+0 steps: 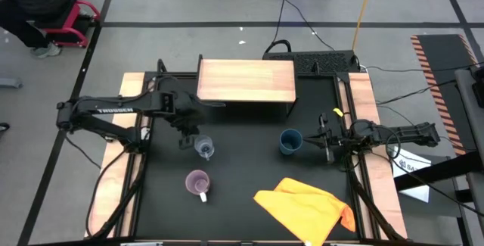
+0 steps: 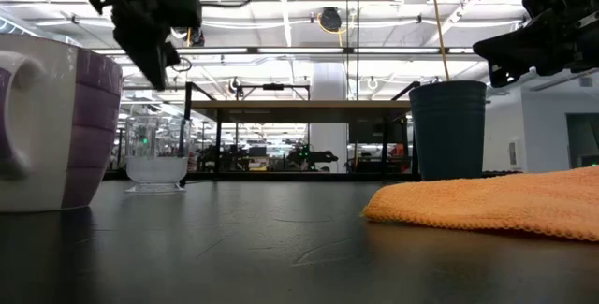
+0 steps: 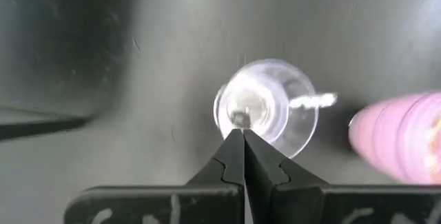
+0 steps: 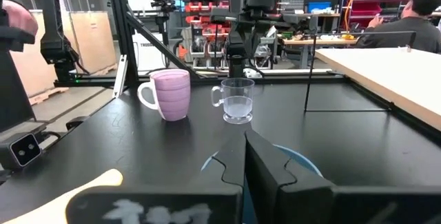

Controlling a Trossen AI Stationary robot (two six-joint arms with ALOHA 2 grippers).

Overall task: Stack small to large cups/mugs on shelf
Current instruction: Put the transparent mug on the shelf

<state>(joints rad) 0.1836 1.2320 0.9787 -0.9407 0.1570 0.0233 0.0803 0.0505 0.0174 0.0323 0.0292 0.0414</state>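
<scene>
Bright overhead light, blurred wrist close-up.

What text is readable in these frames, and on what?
"TROSSEN", partly legible in white letters, on the left arm in the high view.
White sheet at the table's right edge by the right arm: has print, too small to read.
Pale marks on the left gripper base in its wrist view: blurred, unreadable.
The cups and shelf carry no visible text.
</scene>
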